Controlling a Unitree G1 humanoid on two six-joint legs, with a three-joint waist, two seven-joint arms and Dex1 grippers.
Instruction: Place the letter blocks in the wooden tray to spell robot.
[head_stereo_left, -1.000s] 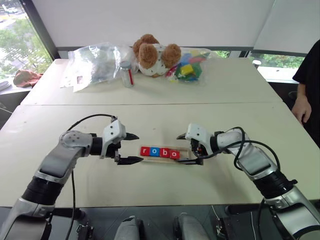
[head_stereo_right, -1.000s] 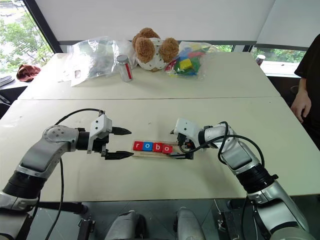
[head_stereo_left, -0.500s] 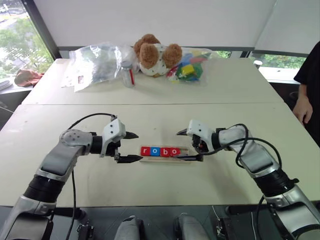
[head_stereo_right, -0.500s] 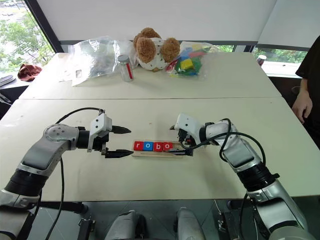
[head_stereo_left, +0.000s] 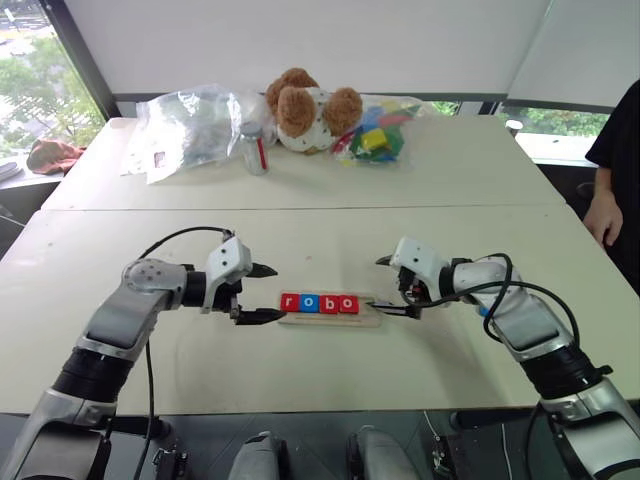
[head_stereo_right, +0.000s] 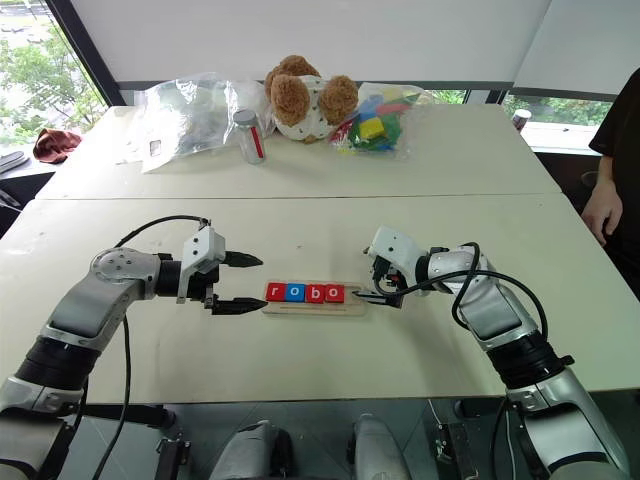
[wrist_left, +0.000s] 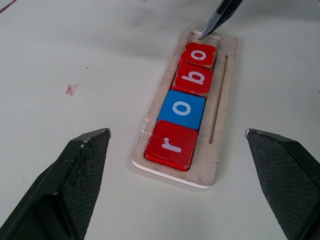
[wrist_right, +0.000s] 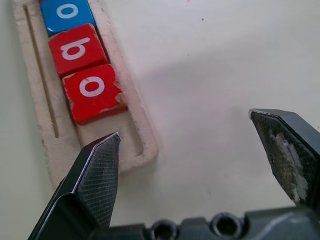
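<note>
The wooden tray (head_stereo_left: 368, 319) lies on the table between my two grippers. Four letter blocks sit in a row in it: a red r (wrist_left: 171, 145), a blue o (wrist_left: 182, 109), a red b (wrist_left: 193, 78) and a red o (wrist_left: 199, 54). The tray's right end (wrist_right: 135, 145) is bare wood. My left gripper (head_stereo_left: 272, 293) stands open just off the tray's left end, holding nothing. On the other side my right gripper (head_stereo_left: 376, 284) is open and empty. One of its fingertips (wrist_left: 220, 15) hangs over the bare right end, beside the last o (wrist_right: 94, 92).
At the table's far side are a teddy bear (head_stereo_left: 305, 110), a clear bag (head_stereo_left: 190, 125), a small bottle (head_stereo_left: 254, 148) and a bag of coloured blocks (head_stereo_left: 375, 135). A person (head_stereo_left: 615, 170) stands at the right edge. A seam (head_stereo_left: 300, 209) joins the two tabletops.
My right gripper has drawn back to the right, so its lower finger no longer lies along the tray's front. The left gripper, tray and first three blocks have stayed put, but the last o, crooked before, now sits in line with the row.
</note>
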